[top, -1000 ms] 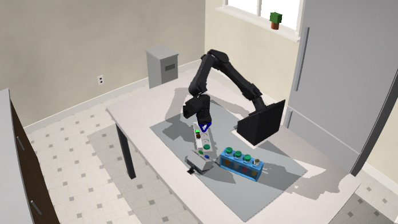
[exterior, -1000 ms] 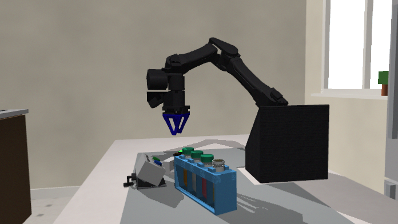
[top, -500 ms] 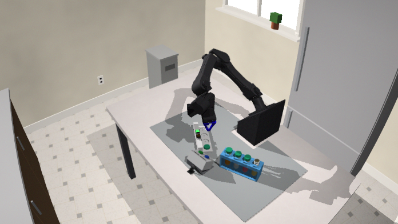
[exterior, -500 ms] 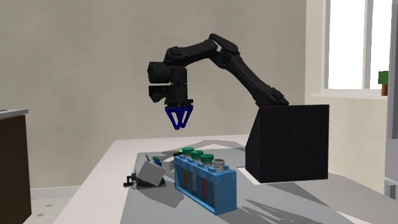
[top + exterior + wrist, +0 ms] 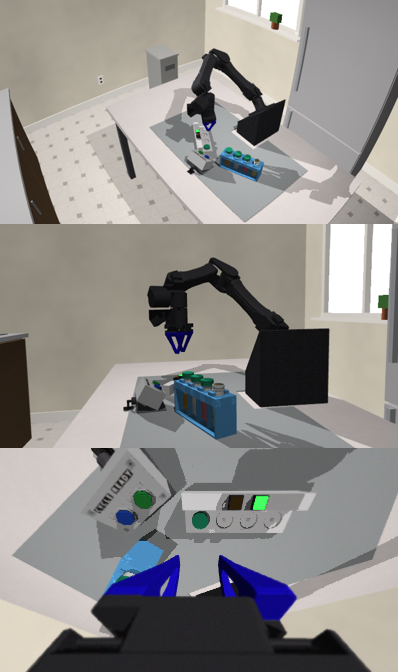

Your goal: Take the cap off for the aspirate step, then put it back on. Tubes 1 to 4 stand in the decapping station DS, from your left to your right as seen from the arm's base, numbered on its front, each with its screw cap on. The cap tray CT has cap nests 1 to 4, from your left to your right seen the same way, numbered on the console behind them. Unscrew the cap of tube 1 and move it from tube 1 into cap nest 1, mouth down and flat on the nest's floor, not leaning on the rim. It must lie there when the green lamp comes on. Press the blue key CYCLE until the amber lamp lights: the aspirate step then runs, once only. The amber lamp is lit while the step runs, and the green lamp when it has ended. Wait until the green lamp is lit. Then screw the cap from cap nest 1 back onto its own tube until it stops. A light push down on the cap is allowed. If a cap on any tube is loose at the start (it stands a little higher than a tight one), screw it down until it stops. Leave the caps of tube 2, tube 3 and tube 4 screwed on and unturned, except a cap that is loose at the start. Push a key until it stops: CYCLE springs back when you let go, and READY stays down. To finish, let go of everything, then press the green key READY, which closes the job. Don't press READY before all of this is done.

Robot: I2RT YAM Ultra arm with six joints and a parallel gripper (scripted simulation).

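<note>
1. In the exterior view, a grey key box sits at the left on the grey mat, tilted, with the green key READY and the blue key CYCLE on its sloped face; both show plainly in the wrist view.
2. Just beside it lies the cap tray CT. In the wrist view a green cap lies in the end nest, mouth down as far as can be told, while the other three nests show only pale floors.
3. On the console behind the nests, the green lamp is lit and the amber lamp is dark.
4. The gripper hangs high over the table, well above the tray, pointing down. Its blue fingers stand about half apart with nothing between them.
5. To the right stands the blue decapping station DS. Three tubes wear green caps; tube 1, at the near right end in the exterior view, stands uncapped with its threaded mouth bare.
6. Farthest right, the arm's black base block rests on the table.
</note>
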